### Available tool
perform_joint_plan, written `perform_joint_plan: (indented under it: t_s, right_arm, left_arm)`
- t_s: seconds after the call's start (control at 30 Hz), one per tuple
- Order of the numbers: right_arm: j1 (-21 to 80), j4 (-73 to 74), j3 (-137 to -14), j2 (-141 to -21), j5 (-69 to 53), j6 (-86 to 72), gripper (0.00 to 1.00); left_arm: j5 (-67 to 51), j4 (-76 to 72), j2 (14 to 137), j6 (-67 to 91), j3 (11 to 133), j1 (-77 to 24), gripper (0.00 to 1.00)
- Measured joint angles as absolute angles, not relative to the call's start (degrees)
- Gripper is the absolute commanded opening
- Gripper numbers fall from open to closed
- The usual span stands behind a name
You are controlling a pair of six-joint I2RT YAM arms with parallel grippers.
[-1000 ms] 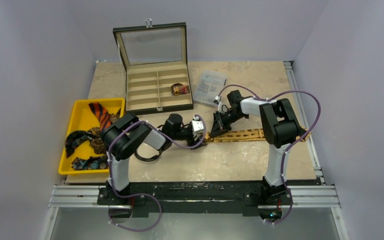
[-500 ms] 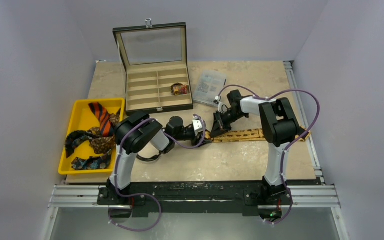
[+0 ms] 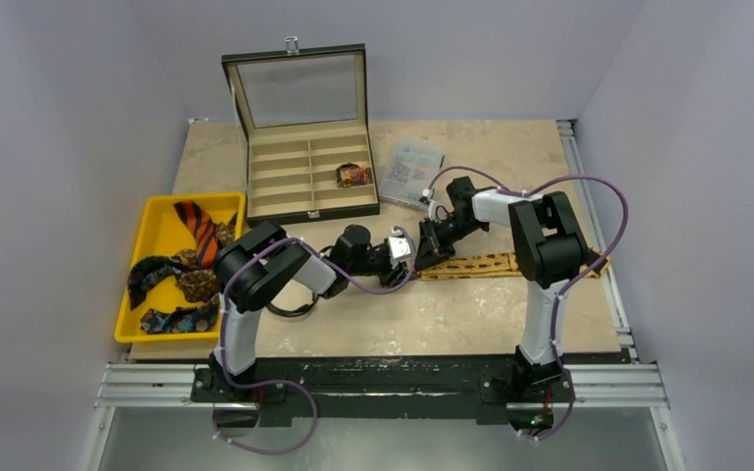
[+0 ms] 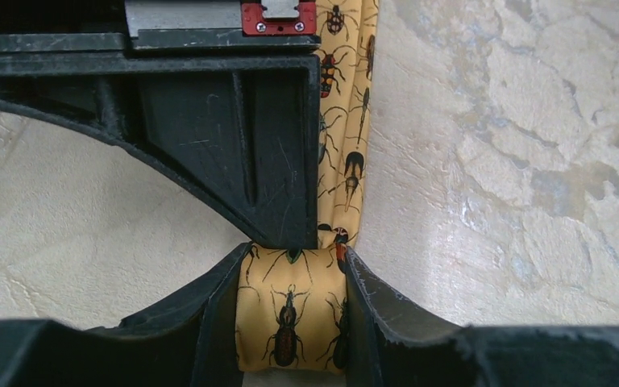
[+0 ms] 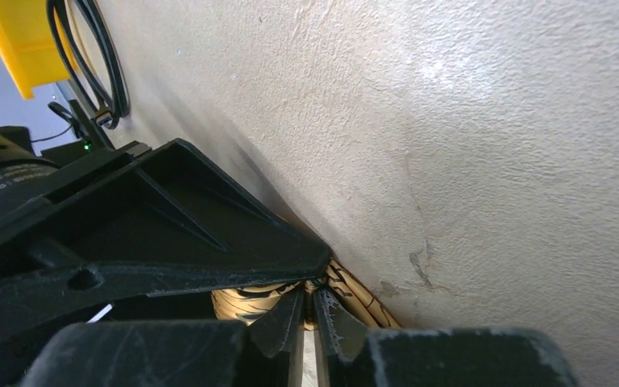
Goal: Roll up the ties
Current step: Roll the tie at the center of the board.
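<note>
Left wrist view: tan-gold tie, running to 12 o'clock along the surface, is gripped at its rolled end by the left claw, right claw closed alongside; rolling is judged early, a further turn called for.

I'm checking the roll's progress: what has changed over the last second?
The left pincer moved right and closed on the rolled end of the tan-gold tie, next to the right pincer. The right pincer stayed shut there; the tie's flat length, yellow tray and box did not move.
</note>
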State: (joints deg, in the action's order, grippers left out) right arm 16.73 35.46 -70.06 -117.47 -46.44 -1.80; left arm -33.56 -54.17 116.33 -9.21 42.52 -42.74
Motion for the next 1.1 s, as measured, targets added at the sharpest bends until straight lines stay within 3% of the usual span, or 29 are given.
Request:
perform_joint_plan:
  t_s: [0.2,0.47,1.1]
  right_arm:
    - [16.2,37.4,-70.5,-116.2,-46.4,1.8,0.32]
    - [8.7,42.9,-69.8,-111.1,-46.1,7.0,0.44]
    - [13.1,30.9,-65.7,-112.5,-53.9,-6.1,0.47]
  left_arm:
    - [-31.4,-37.3,112.1,-17.0,46.9,-43.7,0.09]
    - [-31.0,-20.6,111.3,-22.1,54.1,-44.0,0.07]
    - [-28.4,-9.2,111.4,-23.7,59.6,-44.9,0.11]
